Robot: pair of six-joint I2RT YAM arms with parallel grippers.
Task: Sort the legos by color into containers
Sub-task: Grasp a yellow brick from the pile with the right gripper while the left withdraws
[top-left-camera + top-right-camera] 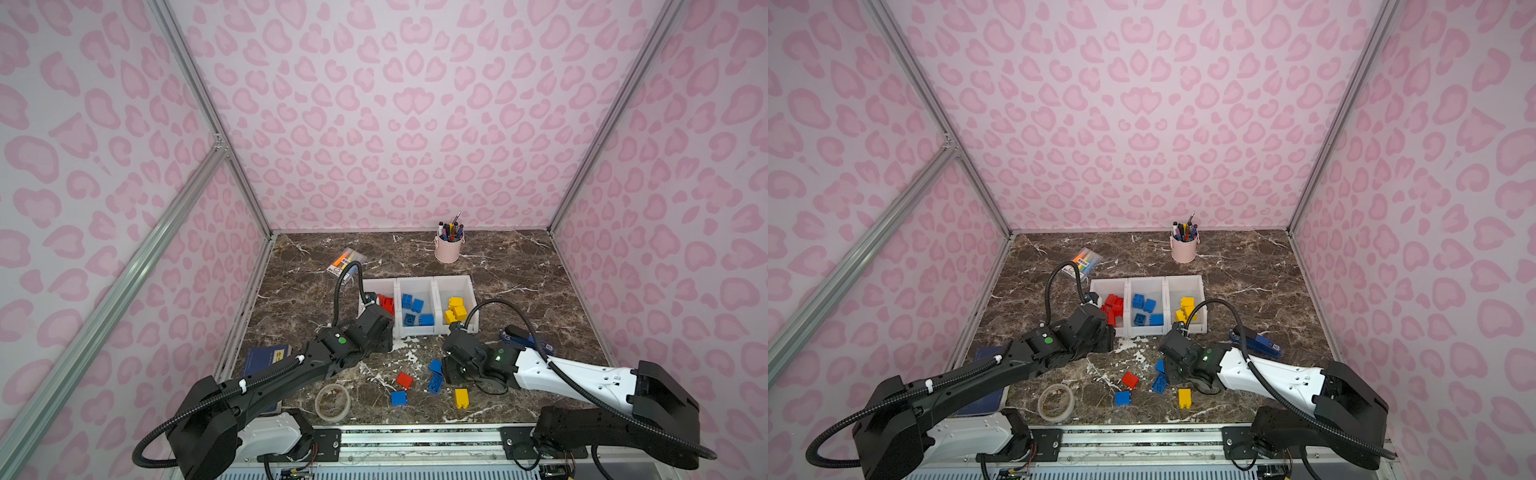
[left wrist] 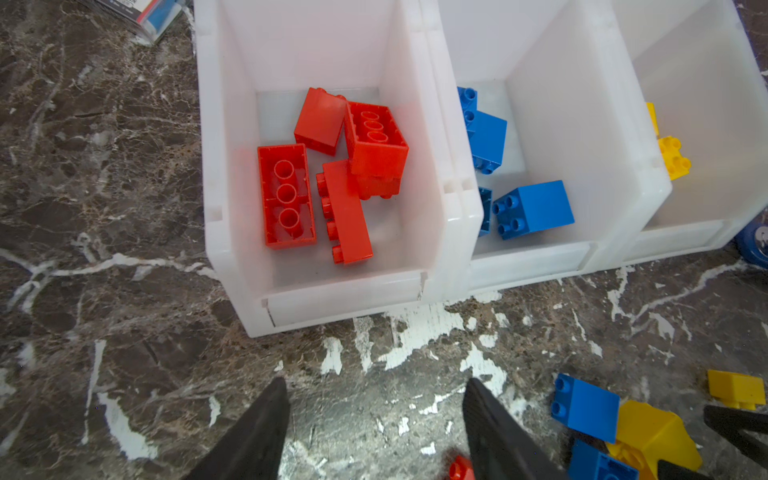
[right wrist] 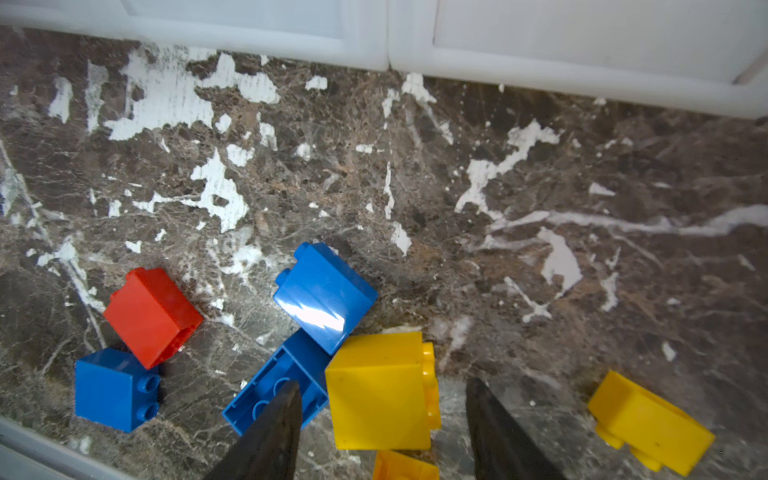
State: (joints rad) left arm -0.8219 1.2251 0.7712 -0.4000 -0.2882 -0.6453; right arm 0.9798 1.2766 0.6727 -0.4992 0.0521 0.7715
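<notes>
Legos loose at 6 o'clock of containers | your left gripper spread, empty | right gripper straddles yellow brick, likely for pickup; clamp unconfirmed

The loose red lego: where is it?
In both top views the red lego lies on the table, in front of the middle bin, just behind a blue lego.

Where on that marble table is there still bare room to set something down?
Bare marble: the strip between the pink pen cup and the white bins, and the patch right of the bins, behind the stapler. Crowded: the front, with loose bricks and a tape roll.
</notes>
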